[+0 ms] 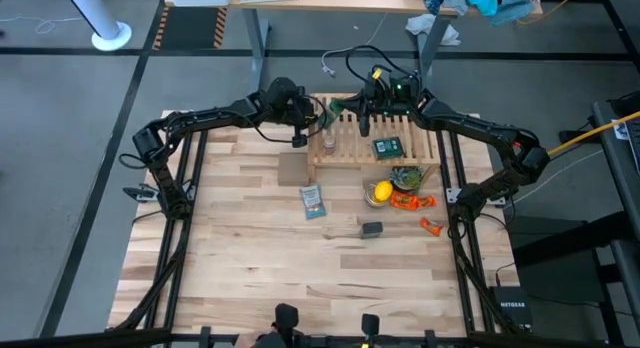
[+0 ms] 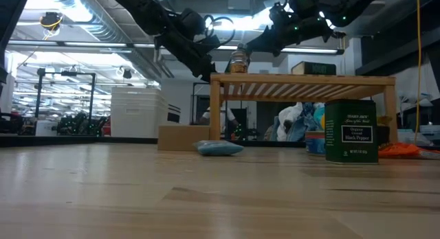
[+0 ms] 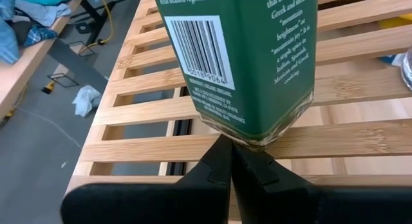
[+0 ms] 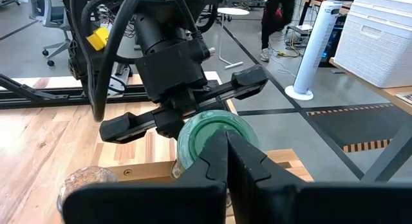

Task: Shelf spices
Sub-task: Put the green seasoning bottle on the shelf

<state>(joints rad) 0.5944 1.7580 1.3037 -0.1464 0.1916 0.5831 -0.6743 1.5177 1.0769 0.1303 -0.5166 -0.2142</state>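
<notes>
Your green bottle (image 3: 248,63) stands on the far left corner of the shelf (image 1: 350,153), its base just ahead of the left pincer (image 3: 230,161), whose fingers are pressed together and hold nothing. The right pincer (image 4: 226,161) is likewise closed and empty, hovering just above the bottle's cap. Judge the bottle as rigid, smooth-sided glass: slippery, breakable and top-heavy on slats, so grip its flat sides low. The clear jar (image 1: 328,144) stands beside it, one tin (image 1: 388,146) lies on the slats, and another tin (image 2: 350,131) waits on the worktop (image 1: 260,268).
</notes>
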